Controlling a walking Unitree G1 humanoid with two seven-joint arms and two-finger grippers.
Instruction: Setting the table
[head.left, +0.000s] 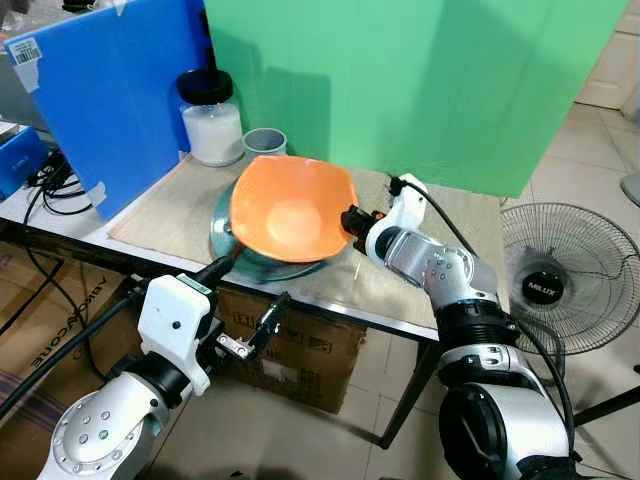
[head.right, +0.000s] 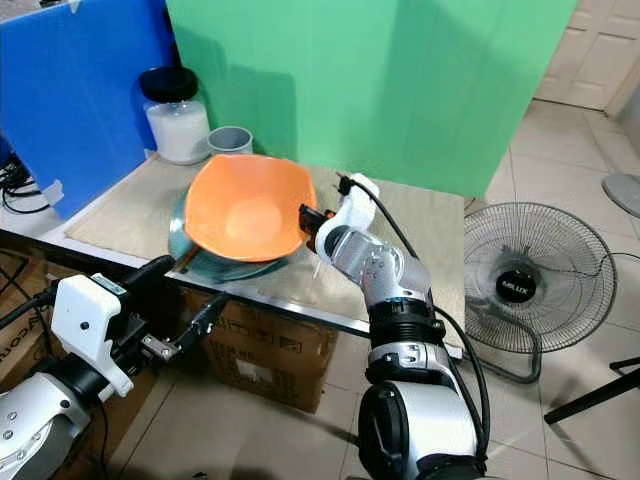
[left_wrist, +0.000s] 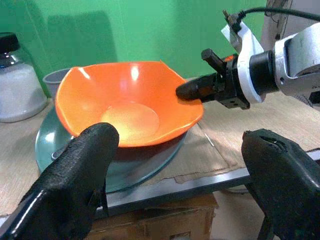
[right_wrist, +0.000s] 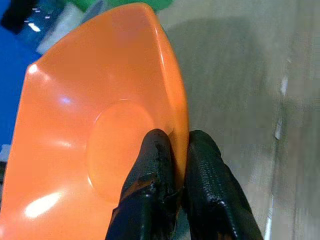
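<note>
An orange bowl (head.left: 290, 210) is held slightly tilted just above a grey-green glass plate (head.left: 248, 264), which rests on a beige mat on the table. My right gripper (head.left: 352, 220) reaches in from the right and is shut on the bowl's right rim (right_wrist: 178, 140), one finger inside and one outside. My left gripper (head.left: 245, 295) hangs open just in front of the table's front edge, apart from the plate. In the left wrist view its two black fingers (left_wrist: 75, 185) frame the bowl (left_wrist: 125, 100) and the plate (left_wrist: 145, 165).
A jar of white powder with a black lid (head.left: 212, 120) and a grey cup (head.left: 264, 142) stand behind the plate. A blue board (head.left: 110, 90) and a green backdrop (head.left: 430, 80) wall the table's back. A cardboard box (head.left: 300, 345) sits underneath, a floor fan (head.left: 560, 275) to the right.
</note>
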